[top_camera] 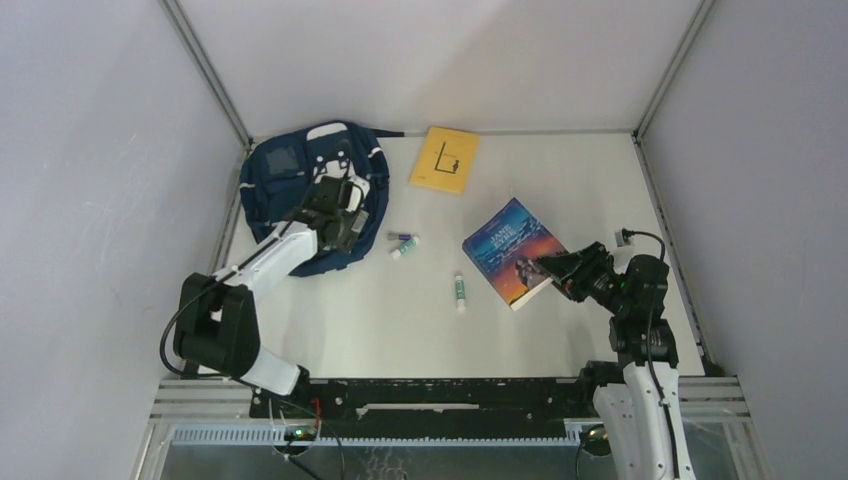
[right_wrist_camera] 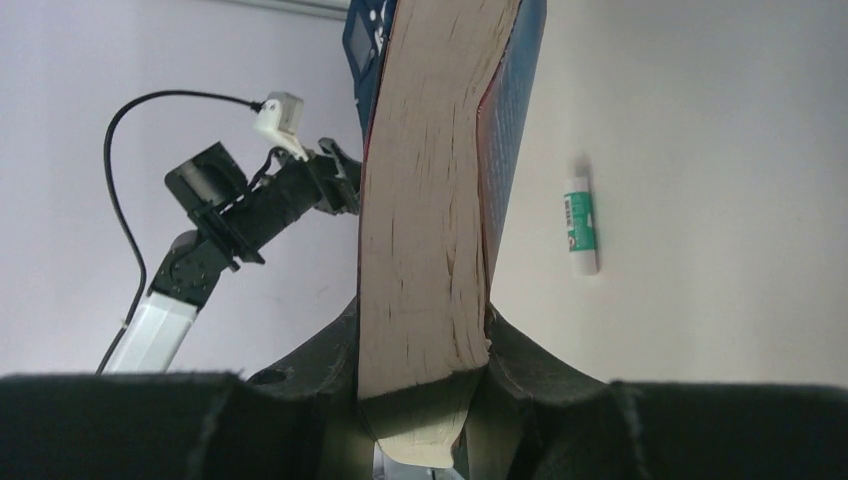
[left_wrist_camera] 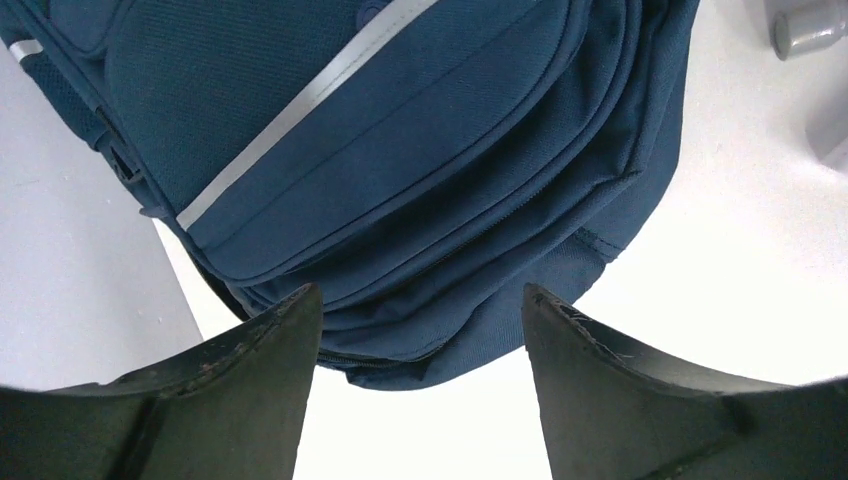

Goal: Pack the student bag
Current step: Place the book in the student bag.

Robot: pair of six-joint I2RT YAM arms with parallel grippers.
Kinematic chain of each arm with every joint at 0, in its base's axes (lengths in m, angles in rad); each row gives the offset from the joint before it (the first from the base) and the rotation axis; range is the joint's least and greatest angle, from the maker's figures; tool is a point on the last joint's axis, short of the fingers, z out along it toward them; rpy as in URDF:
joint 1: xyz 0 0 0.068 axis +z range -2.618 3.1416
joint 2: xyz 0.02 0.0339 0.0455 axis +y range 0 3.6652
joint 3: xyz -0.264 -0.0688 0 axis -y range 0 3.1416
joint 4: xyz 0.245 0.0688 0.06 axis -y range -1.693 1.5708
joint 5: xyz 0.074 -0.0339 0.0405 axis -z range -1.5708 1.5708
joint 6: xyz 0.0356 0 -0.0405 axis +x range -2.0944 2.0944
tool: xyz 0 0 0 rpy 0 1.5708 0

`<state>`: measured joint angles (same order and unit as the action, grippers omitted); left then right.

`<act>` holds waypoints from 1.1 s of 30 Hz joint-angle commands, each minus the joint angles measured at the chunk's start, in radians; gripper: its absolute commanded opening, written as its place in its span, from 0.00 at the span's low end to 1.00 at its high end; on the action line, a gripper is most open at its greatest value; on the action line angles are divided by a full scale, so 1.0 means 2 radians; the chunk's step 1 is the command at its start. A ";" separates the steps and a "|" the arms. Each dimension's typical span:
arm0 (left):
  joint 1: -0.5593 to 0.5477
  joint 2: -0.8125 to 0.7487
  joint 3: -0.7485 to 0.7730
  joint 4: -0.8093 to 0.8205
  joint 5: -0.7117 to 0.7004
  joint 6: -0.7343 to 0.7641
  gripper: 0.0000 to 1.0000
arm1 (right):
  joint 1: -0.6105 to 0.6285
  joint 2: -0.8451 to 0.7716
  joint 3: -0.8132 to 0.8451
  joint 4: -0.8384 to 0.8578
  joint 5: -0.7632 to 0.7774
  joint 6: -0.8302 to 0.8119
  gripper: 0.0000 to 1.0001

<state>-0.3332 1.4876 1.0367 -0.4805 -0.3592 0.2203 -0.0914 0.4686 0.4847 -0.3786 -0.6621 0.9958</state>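
Note:
The navy-blue student bag lies at the back left; its zipped edge fills the left wrist view. My left gripper is open and empty, hovering over the bag's near right edge, fingers just short of the fabric. My right gripper is shut on the thick paperback book with a blue-orange cover, clamped on its page edge. A yellow booklet lies at the back centre. Glue sticks lie on the table; one shows in the right wrist view.
A grey marker lies beside the bag; grey cylinders show at the left wrist view's top right. White walls enclose the table on three sides. A black rail runs along the near edge.

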 commanded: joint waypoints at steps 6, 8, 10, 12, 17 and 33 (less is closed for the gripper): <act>0.020 0.013 0.012 0.000 0.073 0.049 0.84 | 0.010 -0.013 0.023 0.086 -0.042 0.012 0.00; 0.026 0.014 0.012 -0.001 0.087 0.049 0.82 | 0.010 -0.013 0.023 0.082 -0.040 0.010 0.00; 0.028 0.024 0.016 -0.004 0.096 0.050 0.79 | 0.011 -0.014 0.023 0.083 -0.039 0.010 0.00; 0.029 0.048 0.020 -0.004 0.091 0.051 0.76 | 0.011 -0.012 0.020 0.089 -0.040 0.013 0.00; 0.032 0.082 0.033 0.019 0.072 0.020 0.69 | 0.012 -0.012 0.019 0.089 -0.040 0.014 0.00; 0.030 0.034 0.070 -0.021 0.024 -0.047 0.00 | 0.023 0.002 0.020 0.106 -0.026 0.014 0.00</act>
<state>-0.2771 1.6203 1.0836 -0.4747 -0.2852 0.2211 -0.0517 0.4835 0.4847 -0.3737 -0.6846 0.9962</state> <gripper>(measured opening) 0.023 0.370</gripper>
